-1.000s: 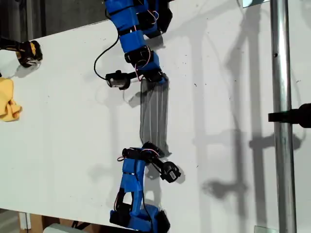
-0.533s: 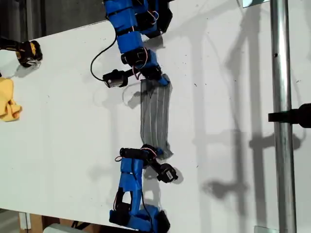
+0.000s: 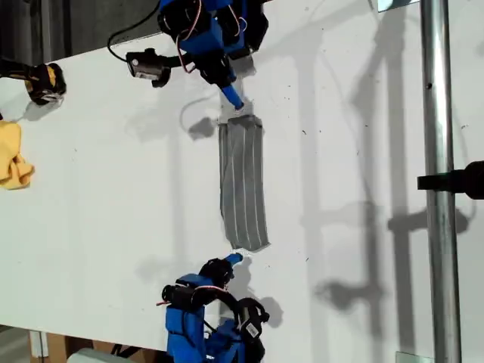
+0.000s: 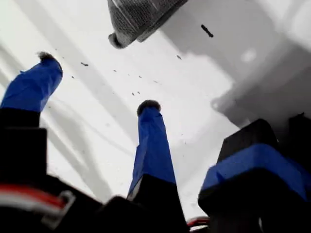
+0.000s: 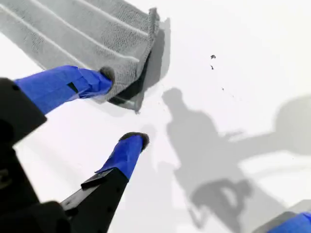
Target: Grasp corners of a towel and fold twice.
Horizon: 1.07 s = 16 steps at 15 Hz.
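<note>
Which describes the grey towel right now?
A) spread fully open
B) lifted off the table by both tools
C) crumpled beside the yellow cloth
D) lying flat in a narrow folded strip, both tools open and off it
D: the towel lies flat as a long narrow strip on the table; both wrist views show blue-taped fingers spread with nothing between them, my first gripper and my second gripper each off the cloth.

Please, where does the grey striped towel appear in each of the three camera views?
Exterior view: the towel lies folded as a long strip, mid-table.
First wrist view: one end, beyond the open tool.
Second wrist view: one end, a fingertip at its edge.
Shared landmark: the white table.
</note>
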{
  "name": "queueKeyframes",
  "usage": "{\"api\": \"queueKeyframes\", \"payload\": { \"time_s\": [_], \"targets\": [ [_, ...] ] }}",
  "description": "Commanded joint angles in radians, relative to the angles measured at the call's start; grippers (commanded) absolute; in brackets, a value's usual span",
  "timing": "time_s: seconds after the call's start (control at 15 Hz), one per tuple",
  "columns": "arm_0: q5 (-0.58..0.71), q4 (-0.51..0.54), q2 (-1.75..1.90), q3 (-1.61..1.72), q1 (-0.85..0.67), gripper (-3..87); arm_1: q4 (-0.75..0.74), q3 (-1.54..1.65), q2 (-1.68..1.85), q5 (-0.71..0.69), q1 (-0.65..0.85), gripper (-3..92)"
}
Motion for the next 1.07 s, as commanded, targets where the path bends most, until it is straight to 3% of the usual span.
{"api": "queueKeyframes", "payload": {
  "time_s": [0.0, 0.13, 0.33, 0.67, 0.87, 1.0],
  "targets": [
    [-0.084, -0.074, 0.176, 0.167, 0.023, 19.8, -0.012, 0.077, 0.066, 0.106, -0.061, 36.3],
    [-0.146, -0.153, 0.301, 0.324, 0.075, 19.8, -0.038, 0.118, -0.026, 0.232, -0.106, 40.0],
    [-0.259, -0.175, 0.443, 0.477, 0.14, 19.8, -0.103, 0.21, -0.041, 0.407, -0.14, 43.9],
    [-0.491, -0.264, 1.089, 0.87, 0.29, 17.1, -0.106, 0.189, -0.161, 0.414, -0.032, 47.1],
    [-0.503, -0.282, 1.66, 1.198, 0.272, 13.1, -0.103, 0.19, -0.144, 0.413, -0.037, 47.1],
    [-0.486, -0.316, 1.654, 1.267, 0.256, 13.1, -0.11, 0.209, -0.041, 0.419, -0.058, 47.5]
  ]
}}
